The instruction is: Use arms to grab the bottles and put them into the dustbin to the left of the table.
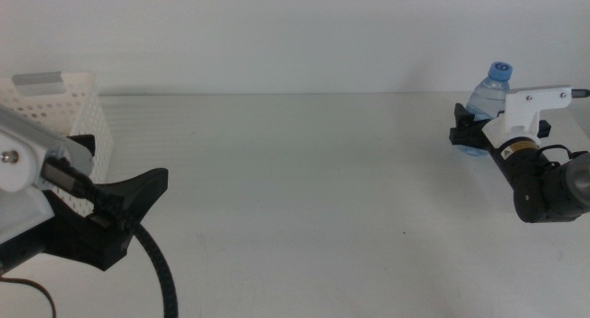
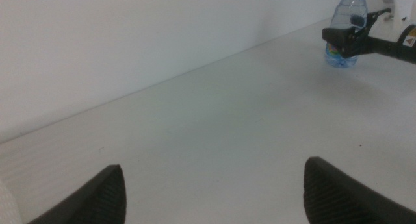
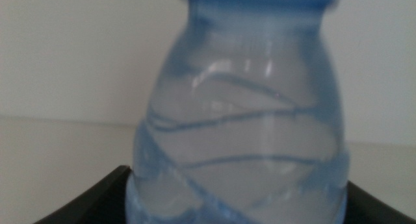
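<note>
Gripping hand: the right hand (image 1: 470, 134) is clenching around the water bottle (image 1: 489, 97) at the far right of the counter (image 1: 304, 180), a jaw on each side of its lower body.
Bottle: it is standing upright, blue cap on top, near the back wall.
Waiting hand: the left hand (image 1: 147, 194) is hovering released, jaws spread wide, just beside the dustbin (image 1: 64, 106).
Dustbin: it is sitting at the counter's left edge.
</note>
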